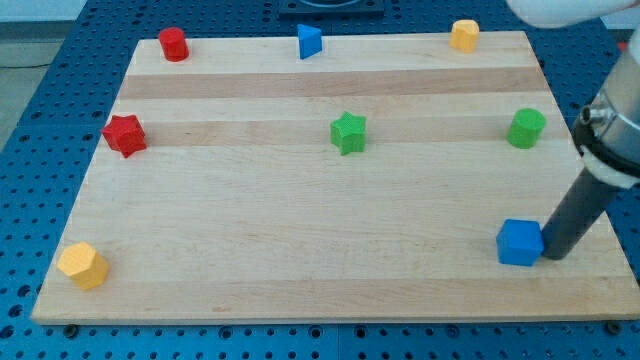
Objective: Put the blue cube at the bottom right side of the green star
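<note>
The blue cube (520, 242) sits near the bottom right corner of the wooden board (300, 250). The green star (348, 132) lies near the board's middle, up and to the left of the cube. My tip (551, 256) is at the cube's right side, touching or nearly touching it. The dark rod rises up and to the right from there to the arm at the view's right edge.
A green cylinder (526, 128) stands at the right. A yellow block (464, 35), a blue triangular block (309, 42) and a red cylinder (174, 44) line the top edge. A red star (125, 135) is at the left, a yellow block (82, 265) at the bottom left.
</note>
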